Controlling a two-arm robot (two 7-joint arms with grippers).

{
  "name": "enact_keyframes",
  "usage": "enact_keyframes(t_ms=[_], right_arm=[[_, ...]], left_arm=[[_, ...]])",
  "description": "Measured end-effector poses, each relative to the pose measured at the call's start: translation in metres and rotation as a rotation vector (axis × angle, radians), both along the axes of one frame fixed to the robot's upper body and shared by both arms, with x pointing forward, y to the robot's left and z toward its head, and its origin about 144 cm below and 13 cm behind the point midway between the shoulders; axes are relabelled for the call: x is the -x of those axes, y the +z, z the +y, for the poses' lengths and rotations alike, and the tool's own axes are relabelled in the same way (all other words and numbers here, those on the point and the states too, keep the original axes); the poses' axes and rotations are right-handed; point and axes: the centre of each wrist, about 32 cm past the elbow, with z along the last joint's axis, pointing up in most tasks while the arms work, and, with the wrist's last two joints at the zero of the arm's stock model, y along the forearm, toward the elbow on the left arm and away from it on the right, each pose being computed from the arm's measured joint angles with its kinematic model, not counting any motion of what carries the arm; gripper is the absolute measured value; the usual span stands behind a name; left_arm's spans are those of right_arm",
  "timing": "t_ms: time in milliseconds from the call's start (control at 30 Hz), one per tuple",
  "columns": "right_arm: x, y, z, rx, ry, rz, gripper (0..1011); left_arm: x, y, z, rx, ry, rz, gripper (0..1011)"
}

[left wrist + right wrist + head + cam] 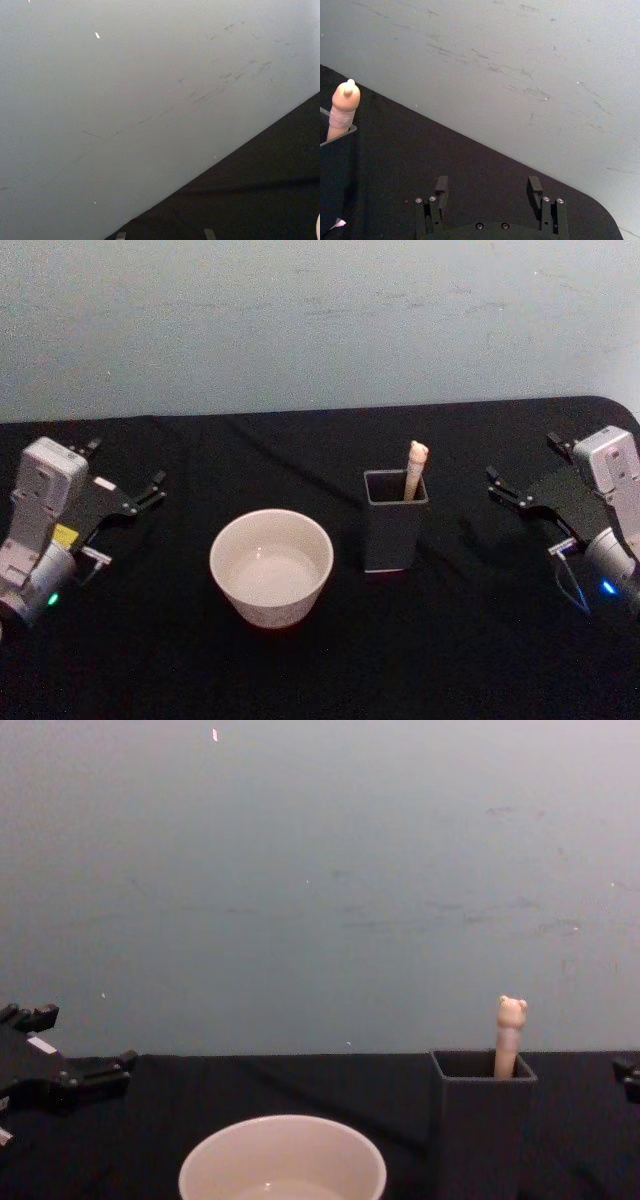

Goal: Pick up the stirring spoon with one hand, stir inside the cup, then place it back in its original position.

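Inside the holder (388,535) the stirring spoon (416,468) stands untouched, cup (271,565) beside. The left gripper (125,462) and right gripper (522,458) flank it, fingers spread; seemingly all 3 steps remain.

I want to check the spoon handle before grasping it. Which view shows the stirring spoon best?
The chest view: the stirring spoon rises side-on above the holder, bear head clear. The head view shows it from above, in the holder's far right corner. The right wrist view shows its top close up. The bowl is hidden.

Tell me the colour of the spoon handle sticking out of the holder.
The spoon handle is beige; the chest view shows it best.
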Motion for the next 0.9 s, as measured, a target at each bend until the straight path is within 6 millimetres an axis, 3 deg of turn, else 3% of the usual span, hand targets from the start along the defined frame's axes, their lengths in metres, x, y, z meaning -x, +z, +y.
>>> enact_keyframes(t_ms=[900], right_arm=[[0.0, 0.0, 0.0, 0.0, 0.0, 0.0, 1000]], left_arm=[[0.0, 0.0, 0.0, 0.0, 0.0, 0.0, 1001]])
